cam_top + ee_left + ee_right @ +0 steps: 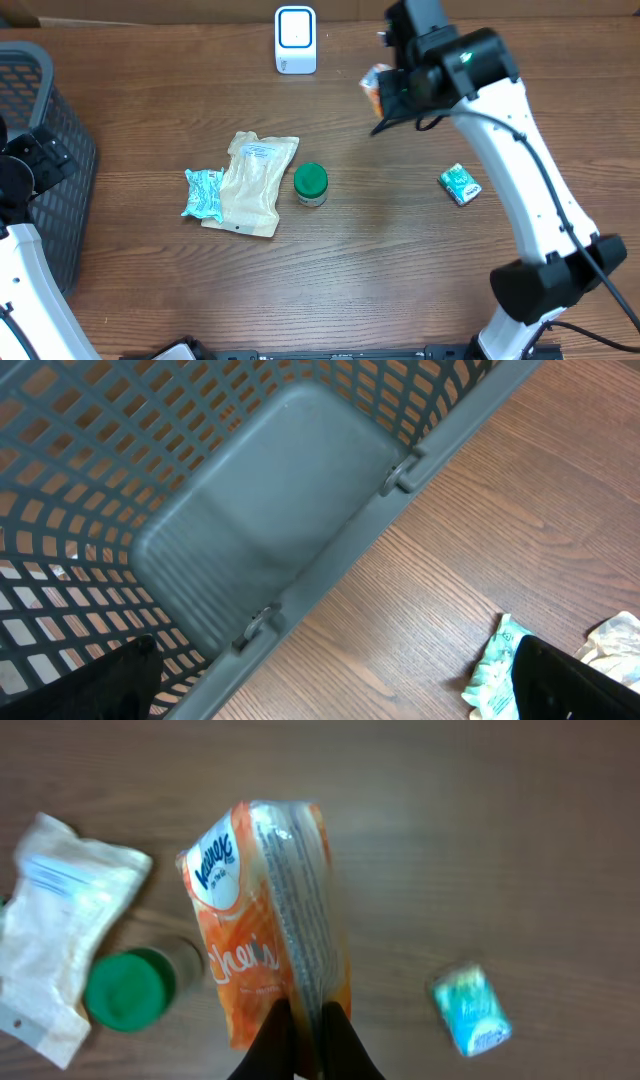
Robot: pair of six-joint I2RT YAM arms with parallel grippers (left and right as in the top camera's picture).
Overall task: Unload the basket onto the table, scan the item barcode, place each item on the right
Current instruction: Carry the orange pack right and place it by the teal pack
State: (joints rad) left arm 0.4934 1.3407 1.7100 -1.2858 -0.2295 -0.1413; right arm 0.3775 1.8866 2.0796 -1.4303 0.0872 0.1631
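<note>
The right tool [305, 1040] is pressed together on the lower edge of the orange tissue pack [265, 920], holding it up off the tabletop [400, 260]. Seen from overhead, the pack hangs at about 1 o'clock, near the white scanner [296, 40] at 12 o'clock but apart from it. I judge the pack is being carried away to be set down. Next, the pack must be put down on the right, by the teal pack; I cannot tell which face carries the barcode. The left tool [330, 660] is spread wide and holds nothing, at 9 o'clock by the grey basket [280, 530].
</note>
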